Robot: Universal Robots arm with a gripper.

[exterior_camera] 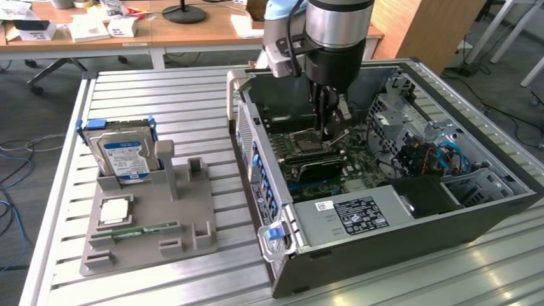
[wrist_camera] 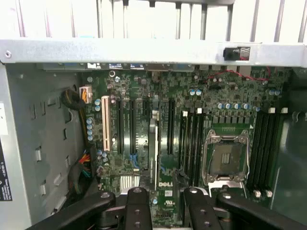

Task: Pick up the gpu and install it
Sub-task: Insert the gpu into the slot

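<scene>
The gripper [exterior_camera: 328, 135] is hanging inside the open case [exterior_camera: 476, 210] on the worktop [exterior_camera: 170, 89], just above the motherboard [wrist_camera: 230, 96]. Its 2 fingers [wrist_camera: 137, 203] are standing apart, released and grasping nothing. The gpu [wrist_camera: 153, 148] is standing edge-on among the expansion slots, below the fingers and apart from both.

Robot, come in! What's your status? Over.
Hand open, low inside the case. Gpu on edge on the board, below the fingers, not gripped. Nothing in the way.
</scene>
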